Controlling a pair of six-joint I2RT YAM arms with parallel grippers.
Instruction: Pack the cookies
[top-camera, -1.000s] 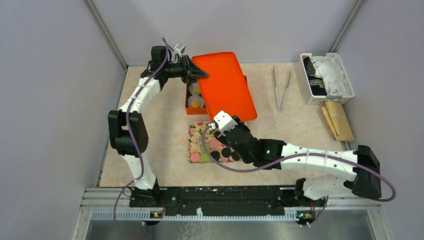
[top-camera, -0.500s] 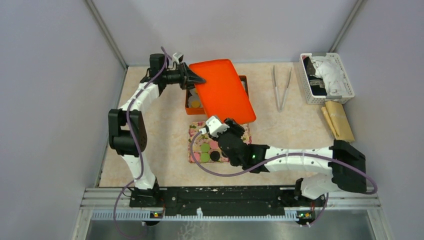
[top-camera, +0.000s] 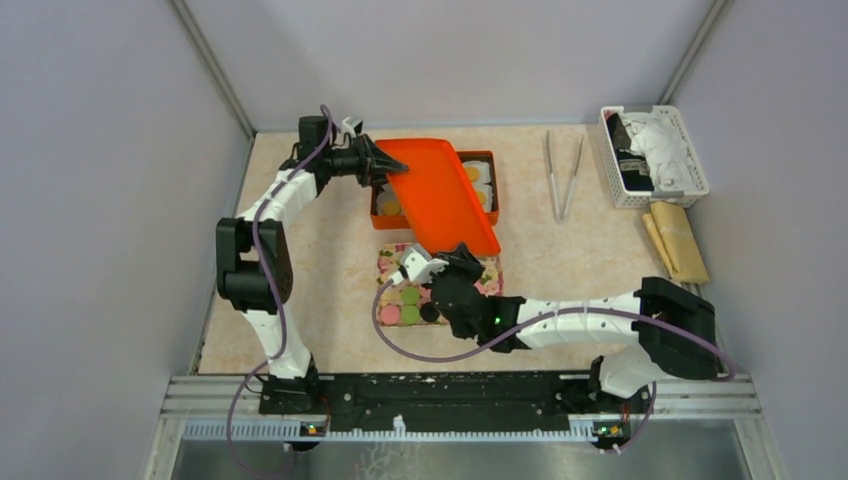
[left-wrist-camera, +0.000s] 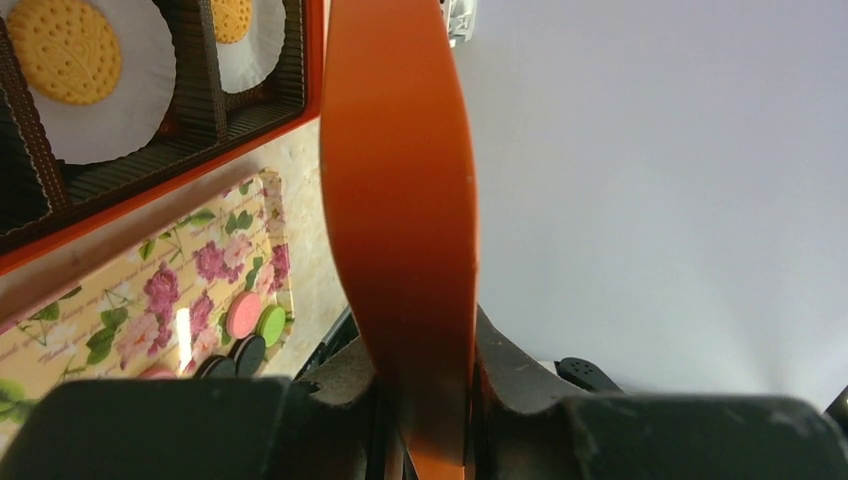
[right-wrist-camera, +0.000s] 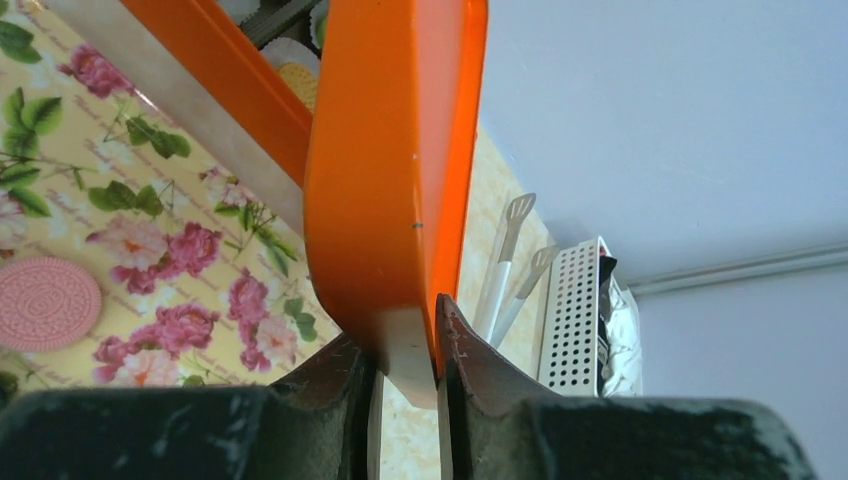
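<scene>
The cookies (top-camera: 410, 304) are small pink, green and black discs on the floral tray (top-camera: 490, 275); they also show in the left wrist view (left-wrist-camera: 256, 320), and a pink one shows in the right wrist view (right-wrist-camera: 45, 303). The orange box (top-camera: 486, 160) holds white paper cups with yellow biscuits (left-wrist-camera: 66, 48). The orange lid (top-camera: 440, 195) hangs tilted over the box. My left gripper (top-camera: 383, 166) (left-wrist-camera: 420, 350) is shut on the lid's far left edge. My right gripper (top-camera: 462, 254) (right-wrist-camera: 405, 340) is shut on its near corner, above the tray.
Metal tongs (top-camera: 562, 175) lie to the right of the box. A white basket (top-camera: 655, 155) with cloth and packets stands at the back right, with a brown packet (top-camera: 680, 240) in front of it. Grey walls close in both sides.
Both arms have carried the lid left and down and tilted it more steeply. The right arm has swung left over the tray. The box's right cups now show.
</scene>
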